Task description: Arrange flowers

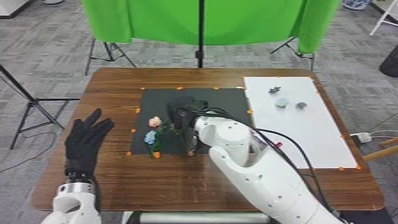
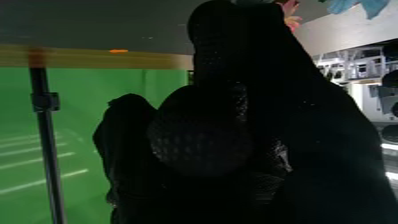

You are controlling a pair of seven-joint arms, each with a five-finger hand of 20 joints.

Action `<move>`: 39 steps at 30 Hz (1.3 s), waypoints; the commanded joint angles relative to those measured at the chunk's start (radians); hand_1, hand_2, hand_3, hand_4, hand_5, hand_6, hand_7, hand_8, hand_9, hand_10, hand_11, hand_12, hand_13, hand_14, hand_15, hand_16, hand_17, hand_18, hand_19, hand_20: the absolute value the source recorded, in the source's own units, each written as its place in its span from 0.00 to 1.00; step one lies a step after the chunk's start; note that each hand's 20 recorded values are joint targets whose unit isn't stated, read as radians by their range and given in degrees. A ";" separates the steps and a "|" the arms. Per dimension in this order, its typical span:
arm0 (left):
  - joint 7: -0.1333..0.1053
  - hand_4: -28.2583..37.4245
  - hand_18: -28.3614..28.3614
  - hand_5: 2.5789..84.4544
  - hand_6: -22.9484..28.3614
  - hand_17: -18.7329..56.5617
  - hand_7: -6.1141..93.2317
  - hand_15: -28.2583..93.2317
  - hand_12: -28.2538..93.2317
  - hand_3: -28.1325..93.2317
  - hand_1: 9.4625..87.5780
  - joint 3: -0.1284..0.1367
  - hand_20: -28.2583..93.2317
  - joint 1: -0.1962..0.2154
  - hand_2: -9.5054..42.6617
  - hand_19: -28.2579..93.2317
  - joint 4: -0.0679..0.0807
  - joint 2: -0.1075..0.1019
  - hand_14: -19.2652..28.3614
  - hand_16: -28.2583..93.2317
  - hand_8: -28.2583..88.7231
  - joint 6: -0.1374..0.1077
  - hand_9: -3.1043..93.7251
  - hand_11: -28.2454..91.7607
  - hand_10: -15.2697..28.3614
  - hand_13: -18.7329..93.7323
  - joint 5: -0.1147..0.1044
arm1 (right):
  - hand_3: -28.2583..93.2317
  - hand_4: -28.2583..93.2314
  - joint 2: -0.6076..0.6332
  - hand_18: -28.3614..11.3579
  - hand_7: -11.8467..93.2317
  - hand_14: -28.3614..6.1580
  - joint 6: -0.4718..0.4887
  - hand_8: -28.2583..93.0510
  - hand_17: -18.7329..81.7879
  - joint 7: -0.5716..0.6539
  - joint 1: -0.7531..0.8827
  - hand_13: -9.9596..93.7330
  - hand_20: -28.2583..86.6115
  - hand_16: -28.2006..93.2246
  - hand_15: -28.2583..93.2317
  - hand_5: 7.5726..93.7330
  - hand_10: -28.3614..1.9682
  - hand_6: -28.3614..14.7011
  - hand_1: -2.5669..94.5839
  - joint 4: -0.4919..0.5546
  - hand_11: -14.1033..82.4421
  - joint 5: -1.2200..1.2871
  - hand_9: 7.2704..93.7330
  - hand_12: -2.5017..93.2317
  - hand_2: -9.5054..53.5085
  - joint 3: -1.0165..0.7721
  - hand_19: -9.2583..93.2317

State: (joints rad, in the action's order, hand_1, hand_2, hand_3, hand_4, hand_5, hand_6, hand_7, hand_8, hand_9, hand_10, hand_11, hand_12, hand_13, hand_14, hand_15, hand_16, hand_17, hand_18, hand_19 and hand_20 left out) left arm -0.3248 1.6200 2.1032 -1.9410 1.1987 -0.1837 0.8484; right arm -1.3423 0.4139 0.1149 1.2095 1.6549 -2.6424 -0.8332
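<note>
The flowers lie over the left part of the dark mat [image 1: 163, 97], their long axis running roughly from its near edge towards its far side. The pink blossom [image 1: 155, 121] points to the far end, the blue blossom [image 1: 150, 136] comes nearer, and the green stems and leaves [image 1: 157, 145] trail towards the mat's near edge.

The right hand [image 1: 183, 111] is over the middle of the mat, just right of the blossoms; I cannot tell whether it is pinching anything. The left hand [image 1: 81, 145] is left of the mat, its fingers straight and spread (a bit like a rake).

The mat looks flat and matte, edged with small orange tabs [image 1: 179, 88], on a table [image 1: 178, 187] of brown wood grain. Right of the mat lies a smooth white sheet [image 1: 311, 135] with small grey-green pieces [image 1: 282, 103].

The head view gives the stems and the white sheet; the right wrist view adds the dotted weave of the black glove and the broad, pointed blue petals beside the pink ones.
</note>
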 commanded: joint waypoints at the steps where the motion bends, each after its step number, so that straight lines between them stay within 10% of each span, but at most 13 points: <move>1: -0.002 0.00 0.69 0.50 0.52 0.36 0.12 0.32 0.34 0.77 0.06 0.004 0.41 0.015 0.28 0.27 0.005 0.006 0.75 0.25 0.20 0.015 0.52 0.36 0.67 0.50 0.008 | 0.65 0.14 0.012 0.48 0.25 0.81 0.017 0.30 0.85 -0.009 0.000 1.00 0.75 0.52 0.72 0.79 0.65 0.72 0.66 -0.001 0.48 -0.031 0.94 0.39 0.00 -0.010 1.00; 39: -0.001 0.00 0.73 0.49 0.51 0.31 0.12 0.33 0.34 0.78 0.09 0.015 0.41 0.022 0.20 0.28 0.001 0.011 0.75 0.27 0.20 0.027 0.51 0.36 0.66 0.49 0.015 | 0.75 0.10 0.021 0.47 0.24 0.80 0.074 0.16 0.84 -0.033 0.004 0.99 0.75 0.51 0.72 0.63 0.63 0.72 0.52 0.007 0.55 -0.044 0.92 0.32 0.00 -0.027 1.00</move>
State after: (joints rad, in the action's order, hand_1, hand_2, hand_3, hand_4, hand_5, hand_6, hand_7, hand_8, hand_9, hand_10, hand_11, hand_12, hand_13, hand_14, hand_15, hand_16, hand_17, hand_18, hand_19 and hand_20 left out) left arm -0.3266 1.6287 2.1066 -1.9405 1.2005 -0.1654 0.8581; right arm -1.3301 0.4667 0.0888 1.2116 1.6522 -2.6653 -0.8609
